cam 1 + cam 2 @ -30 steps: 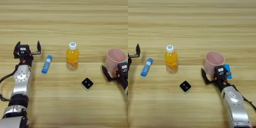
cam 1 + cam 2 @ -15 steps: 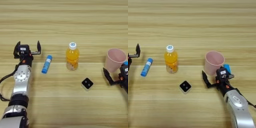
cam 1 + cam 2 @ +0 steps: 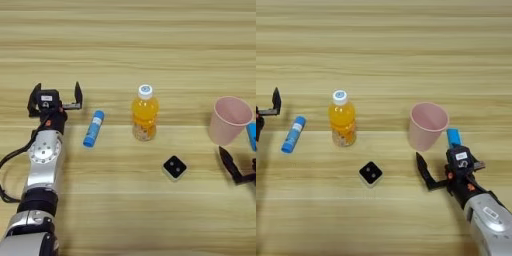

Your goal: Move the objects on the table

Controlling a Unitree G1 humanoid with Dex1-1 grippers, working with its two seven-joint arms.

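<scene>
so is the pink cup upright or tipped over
Upright: the pink cup stands on its narrow base with its open rim facing up, just beyond the right gripper.

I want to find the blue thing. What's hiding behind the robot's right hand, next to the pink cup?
A flat blue bar pokes out beside the pink cup, just behind the right gripper. Only its top end shows; the gripper covers the rest.

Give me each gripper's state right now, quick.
Left gripper: open, empty, left of the glue stick.
Right gripper: open, holding nothing, just in front of the pink cup.
</scene>
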